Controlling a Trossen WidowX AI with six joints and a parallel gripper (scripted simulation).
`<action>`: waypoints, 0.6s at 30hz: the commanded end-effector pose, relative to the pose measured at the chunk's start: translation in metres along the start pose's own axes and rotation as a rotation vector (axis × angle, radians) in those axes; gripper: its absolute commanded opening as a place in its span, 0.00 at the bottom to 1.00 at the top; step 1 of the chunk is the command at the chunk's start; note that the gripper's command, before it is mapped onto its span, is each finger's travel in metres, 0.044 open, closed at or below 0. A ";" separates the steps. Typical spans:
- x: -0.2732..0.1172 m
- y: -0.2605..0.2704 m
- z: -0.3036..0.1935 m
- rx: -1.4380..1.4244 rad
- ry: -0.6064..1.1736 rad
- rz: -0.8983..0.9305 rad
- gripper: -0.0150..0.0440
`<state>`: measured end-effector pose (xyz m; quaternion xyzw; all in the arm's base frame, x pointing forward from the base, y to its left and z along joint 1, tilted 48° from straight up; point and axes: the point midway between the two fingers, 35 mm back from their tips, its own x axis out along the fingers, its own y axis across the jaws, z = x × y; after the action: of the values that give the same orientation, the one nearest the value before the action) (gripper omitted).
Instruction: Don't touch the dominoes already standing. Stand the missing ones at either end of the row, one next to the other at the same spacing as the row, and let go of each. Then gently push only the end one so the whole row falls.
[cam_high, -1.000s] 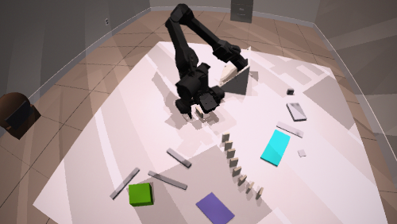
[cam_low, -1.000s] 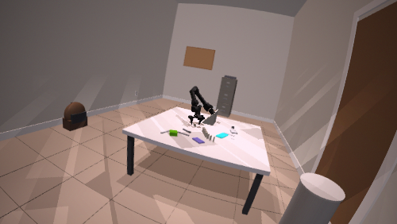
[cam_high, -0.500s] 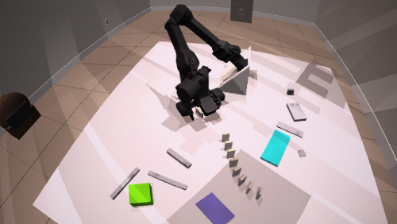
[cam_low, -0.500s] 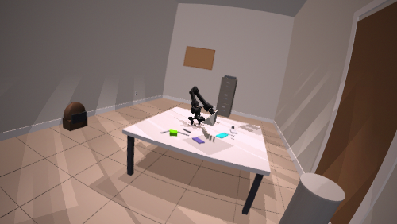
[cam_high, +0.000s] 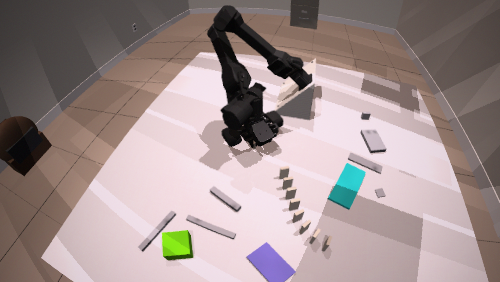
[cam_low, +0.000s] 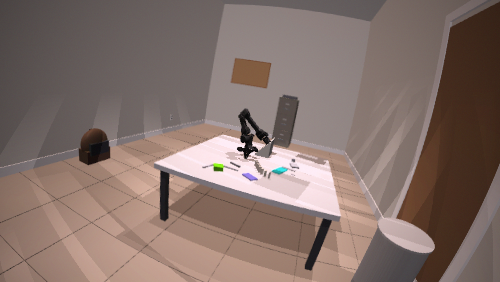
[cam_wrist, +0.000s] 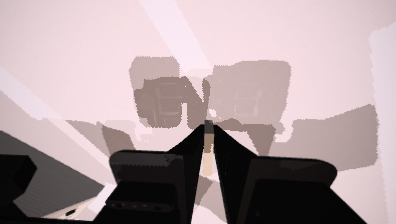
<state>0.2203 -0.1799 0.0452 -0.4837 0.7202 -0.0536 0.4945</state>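
Note:
Several tan dominoes (cam_high: 294, 204) (cam_low: 258, 168) stand in a curved, spaced row, from the far end domino (cam_high: 284, 172) to the near end domino (cam_high: 326, 243). My gripper (cam_high: 256, 145) (cam_low: 246, 156) (cam_wrist: 208, 128) points down low over the table, beyond the row's far end and to its left in the top view. In the wrist view its fingers are nearly together, shut on a separate narrow tan domino (cam_wrist: 208, 145) with a dark grey end. The arm hides this domino in the top view. Whether it touches the table is unclear.
A grey wedge-shaped block (cam_high: 299, 103) stands behind the gripper. A cyan block (cam_high: 347, 186) and grey bar (cam_high: 365, 163) lie right of the row. A purple plate (cam_high: 271, 262), green block (cam_high: 177, 244) and grey bars (cam_high: 210, 226) (cam_high: 225, 198) lie left or in front.

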 end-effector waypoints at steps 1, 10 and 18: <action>0.000 0.000 0.001 -0.006 -0.004 0.002 0.29; -0.056 0.000 -0.001 -0.006 -0.006 0.004 0.29; -0.152 -0.001 -0.003 -0.008 -0.008 0.009 0.29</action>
<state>0.2272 -0.1039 0.1101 -0.4839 0.7209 -0.0411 0.4944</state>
